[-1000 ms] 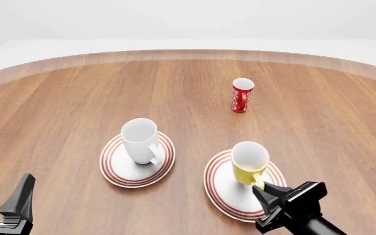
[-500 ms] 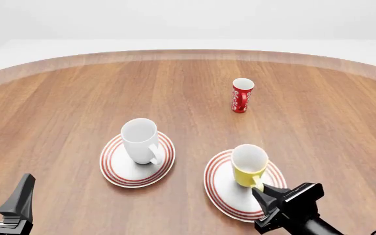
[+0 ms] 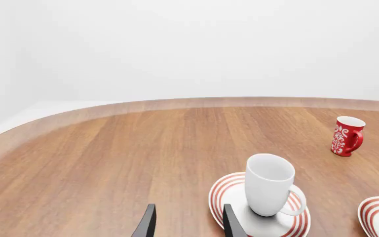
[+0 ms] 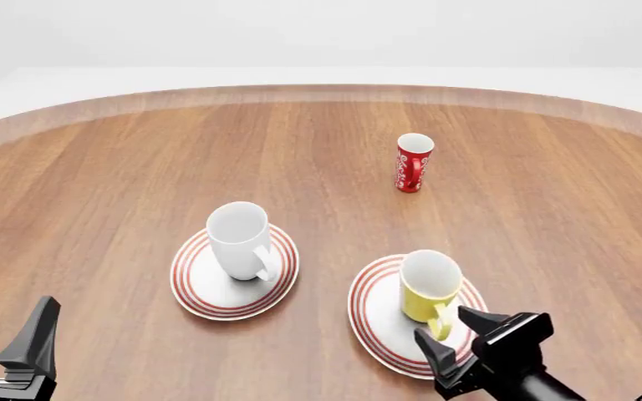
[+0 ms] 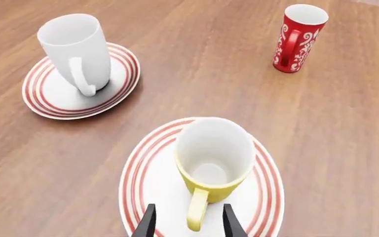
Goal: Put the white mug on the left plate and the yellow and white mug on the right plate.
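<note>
The round wooden tabletop point(image 4: 98, 184) is cut off by the frame at left, right and near edge. The right plate point(image 4: 379, 322) has its near rim hidden behind the right gripper point(image 4: 463, 332); the left plate point(image 4: 201, 288) shows whole. The white mug point(image 4: 240, 241) stands upright on the left plate, the yellow mug point(image 4: 427, 286) upright on the right plate, handle toward the near side. A red mug point(image 4: 414, 162) stands far right. The right fingers point(image 5: 147, 223) are spread either side of the yellow handle, gripping nothing. The left gripper point(image 3: 188, 223) at the near left, mostly out of frame, is open and empty.
</note>
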Available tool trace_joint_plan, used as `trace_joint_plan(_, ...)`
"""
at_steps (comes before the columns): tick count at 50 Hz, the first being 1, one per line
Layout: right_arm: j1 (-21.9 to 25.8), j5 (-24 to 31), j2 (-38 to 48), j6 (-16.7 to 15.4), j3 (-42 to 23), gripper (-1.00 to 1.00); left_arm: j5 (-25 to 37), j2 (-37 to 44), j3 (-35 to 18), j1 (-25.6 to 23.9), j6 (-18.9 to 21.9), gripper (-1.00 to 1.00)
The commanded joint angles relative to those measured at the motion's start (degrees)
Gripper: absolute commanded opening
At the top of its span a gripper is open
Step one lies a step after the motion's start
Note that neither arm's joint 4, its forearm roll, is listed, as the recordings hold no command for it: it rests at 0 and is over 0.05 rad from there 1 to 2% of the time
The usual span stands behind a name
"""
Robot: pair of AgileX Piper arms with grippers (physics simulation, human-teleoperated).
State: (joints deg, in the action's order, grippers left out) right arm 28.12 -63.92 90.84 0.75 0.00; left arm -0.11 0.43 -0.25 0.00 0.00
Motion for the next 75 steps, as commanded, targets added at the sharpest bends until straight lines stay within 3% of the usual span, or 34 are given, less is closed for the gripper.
trace_joint_plan(1,0.09,2.81,-2.83,0.26,0.0,1.0,0.0,0.0,0.0,0.0,0.0,1.0)
trace_joint_plan(32,-1.48,20.79,-23.17,-0.83,0.0,1.0,0.0,0.0,0.0,0.0,0.0,1.0)
trace_joint_plan(37,-1.88,28.11,-31.31,-1.0,0.0,1.0,0.0,0.0,0.0,0.0,0.0,1.0)
trace_joint_plan(48,-3.02,38.49,-42.87,-0.51,0.0,1.0,0.0,0.0,0.0,0.0,0.0,1.0)
trace_joint_plan(63,-5.11,42.71,-48.76,-0.1,0.0,1.0,0.0,0.0,0.0,0.0,0.0,1.0)
trace_joint_plan(75,-7.41,49.18,-56.32,0.05,0.0,1.0,0.0,0.0,0.0,0.0,0.0,1.0)
